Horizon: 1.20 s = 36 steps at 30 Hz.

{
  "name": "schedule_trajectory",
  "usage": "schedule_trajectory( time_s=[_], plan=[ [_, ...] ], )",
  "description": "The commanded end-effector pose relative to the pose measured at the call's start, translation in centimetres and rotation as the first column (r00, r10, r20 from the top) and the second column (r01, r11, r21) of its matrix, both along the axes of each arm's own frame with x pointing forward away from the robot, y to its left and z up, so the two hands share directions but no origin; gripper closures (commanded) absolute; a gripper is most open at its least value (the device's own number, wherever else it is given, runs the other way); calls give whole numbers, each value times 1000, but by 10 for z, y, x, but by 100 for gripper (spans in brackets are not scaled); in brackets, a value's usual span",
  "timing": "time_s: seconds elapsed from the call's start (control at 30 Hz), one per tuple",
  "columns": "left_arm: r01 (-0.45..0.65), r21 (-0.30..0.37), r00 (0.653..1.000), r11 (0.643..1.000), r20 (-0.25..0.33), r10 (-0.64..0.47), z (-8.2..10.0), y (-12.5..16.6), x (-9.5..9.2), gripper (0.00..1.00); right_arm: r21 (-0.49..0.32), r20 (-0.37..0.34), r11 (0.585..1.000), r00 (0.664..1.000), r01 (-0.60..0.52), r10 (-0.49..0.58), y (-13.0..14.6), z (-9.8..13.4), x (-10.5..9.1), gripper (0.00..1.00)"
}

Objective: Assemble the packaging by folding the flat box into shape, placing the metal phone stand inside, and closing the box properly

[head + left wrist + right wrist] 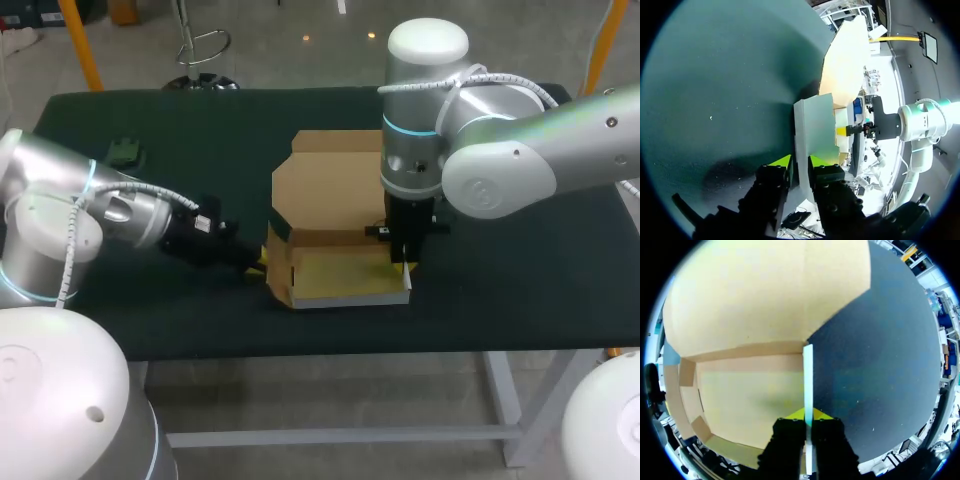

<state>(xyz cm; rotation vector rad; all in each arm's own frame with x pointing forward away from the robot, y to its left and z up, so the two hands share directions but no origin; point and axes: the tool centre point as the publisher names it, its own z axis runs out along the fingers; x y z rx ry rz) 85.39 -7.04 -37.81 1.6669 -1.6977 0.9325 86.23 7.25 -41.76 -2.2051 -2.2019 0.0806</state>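
Head view: the half-folded box [330, 200] stood open. The left gripper [262, 262] was part open around its wall at nine o'clock, and the right gripper [405, 270] pinched its wall at three o'clock.

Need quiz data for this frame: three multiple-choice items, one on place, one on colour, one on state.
1. Where is the box?
A) middle of the table
B) far left corner of the table
C) lifted off the table
2. Colour of the table?
A) white
B) dark green
C) red
3. The lid is:
A) shut
B) torn off
C) open
Answers: 1 A, it sits between the left gripper and the right gripper. 2 B, seen all round the box. 3 C, the lid lies back, the box's inside showing.
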Motion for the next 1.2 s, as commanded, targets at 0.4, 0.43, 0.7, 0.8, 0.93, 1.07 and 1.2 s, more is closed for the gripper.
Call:
schedule_trajectory(
  time_s=[0.4, 0.43, 0.7, 0.8, 0.93, 1.07, 1.2],
  plan=[
    [-57, -83, 998, 995, -15, 56, 7, -10, -6, 67, -2, -3, 1000, 1000, -1, 0, 1, 0, 0, 100],
    [-58, -84, 998, 995, -15, 57, 8, -11, -6, 66, -2, -3, 1000, 1000, -1, 0, 1, 0, 0, 100],
    [-56, -100, 998, 993, -12, 55, 12, -23, -5, 65, -2, -3, 1000, 1000, -1, 0, 1, 0, 0, 100],
    [-61, -94, 998, 994, -10, 61, 14, -26, -5, 65, -2, -3, 1000, 1000, -1, 0, 1, 0, 0, 100],
    [-62, -87, 998, 994, -7, 62, 17, -31, -4, 65, -2, -3, 1000, 1000, -1, 0, 1, 0, 0, 100],
    [-59, -77, 998, 995, -6, 58, 18, -37, -3, 63, -2, -3, 1000, 1000, -1, 0, 1, 0, 0, 100],
    [-55, -54, 998, 997, -7, 55, 18, -41, -1, 62, -2, -3, 1000, 1000, -1, 0, 1, 0, 0, 100]
  ],
)
